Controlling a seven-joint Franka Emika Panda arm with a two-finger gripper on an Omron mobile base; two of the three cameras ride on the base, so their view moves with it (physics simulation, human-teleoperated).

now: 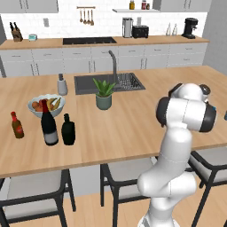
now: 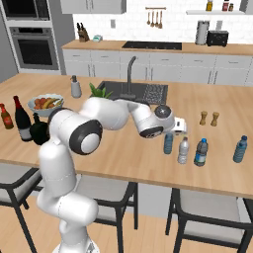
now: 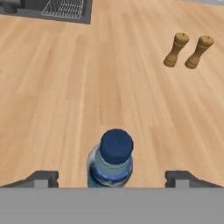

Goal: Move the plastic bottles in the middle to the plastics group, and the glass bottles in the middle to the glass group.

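While jaws stand wide, gripper [image 3: 112, 178] straddling blue bottle [image 3: 110, 162], not touching, I judge bottle about to be picked up beside water bottles [image 2: 184, 150] right of sink [image 2: 148, 91]. Next: I close jaws, lift it.

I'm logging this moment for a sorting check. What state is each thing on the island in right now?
End effector: open, fingers standing clear on both sides of the bottle.
Blue-capped plastic bottle: upright, capped, between the fingers, not gripped.
Clear white-capped plastic bottle: upright, capped.
Blue-labelled plastic bottle: upright, capped.
Squat black glass bottle: upright beside the tall wine bottle.
Small red-brown sauce bottle: upright, capped.
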